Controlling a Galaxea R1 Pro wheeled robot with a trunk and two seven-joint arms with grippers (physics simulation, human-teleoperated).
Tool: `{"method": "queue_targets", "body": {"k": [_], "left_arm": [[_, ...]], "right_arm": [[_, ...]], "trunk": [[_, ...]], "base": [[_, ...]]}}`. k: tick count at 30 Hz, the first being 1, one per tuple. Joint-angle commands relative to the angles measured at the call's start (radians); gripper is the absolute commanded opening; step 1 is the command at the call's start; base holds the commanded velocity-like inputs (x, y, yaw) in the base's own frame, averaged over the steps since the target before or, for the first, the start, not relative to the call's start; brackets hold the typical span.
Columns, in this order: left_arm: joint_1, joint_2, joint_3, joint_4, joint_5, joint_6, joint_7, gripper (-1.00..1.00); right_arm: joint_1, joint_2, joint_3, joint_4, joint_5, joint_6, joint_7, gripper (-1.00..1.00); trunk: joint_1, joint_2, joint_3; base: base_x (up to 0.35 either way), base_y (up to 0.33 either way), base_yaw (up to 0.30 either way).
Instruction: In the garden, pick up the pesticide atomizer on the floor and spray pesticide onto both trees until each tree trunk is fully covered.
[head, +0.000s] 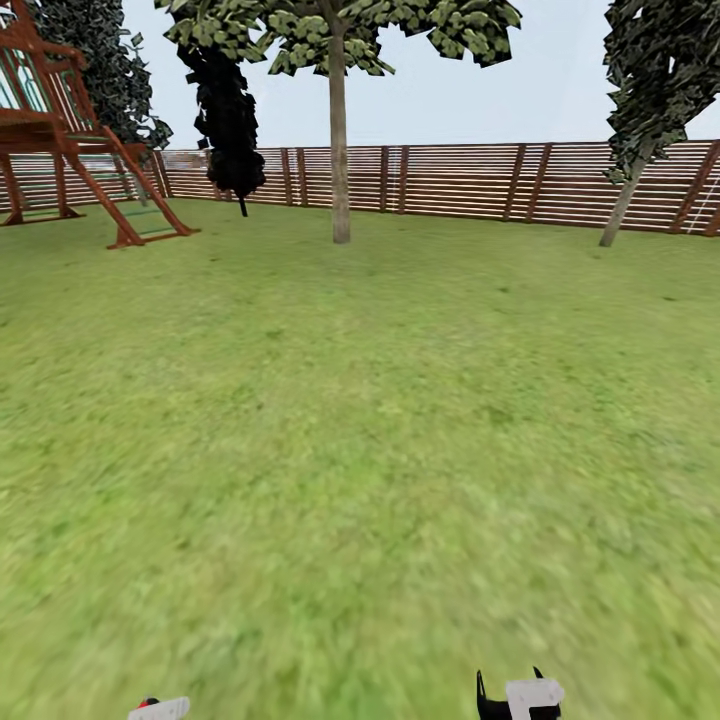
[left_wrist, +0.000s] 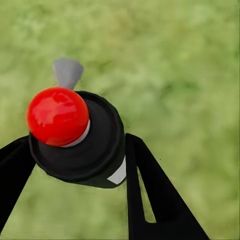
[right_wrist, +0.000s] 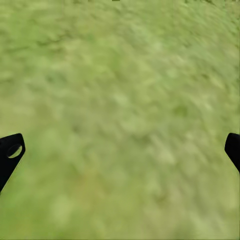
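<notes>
Bright, even daylight with no cast shadows; the grass (head: 360, 480) renders blurry, especially in both wrist views.

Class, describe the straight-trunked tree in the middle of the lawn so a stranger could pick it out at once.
Find the brown slatted fence across the back of the lawn. In front of it, left of centre, stands the tree, right of the black cypress. Its trunk is pale, bare and upright, while the tree at right leans.
</notes>
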Motion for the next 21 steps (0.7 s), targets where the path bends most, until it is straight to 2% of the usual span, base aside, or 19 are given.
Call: {"method": "queue_targets", "body": {"k": [1,21], "left_arm": [[0.0,0.0,0.0,0.0,0.0,0.0,0.0,-1.0],[0.0,0.0,0.0,0.0,0.0,0.001,0.0,-1.0]], "right_arm": [[0.0,0.0,0.0,0.0,0.0,0.0,0.0,1.0],[0.0,0.0,0.0,0.0,0.0,0.001,0.0,1.0]], "trunk": [[0.0,0.0,0.0],[0.0,0.0,0.0]], "base": [[0.34,0.0,0.0],[0.339,0.0,0.0]]}}
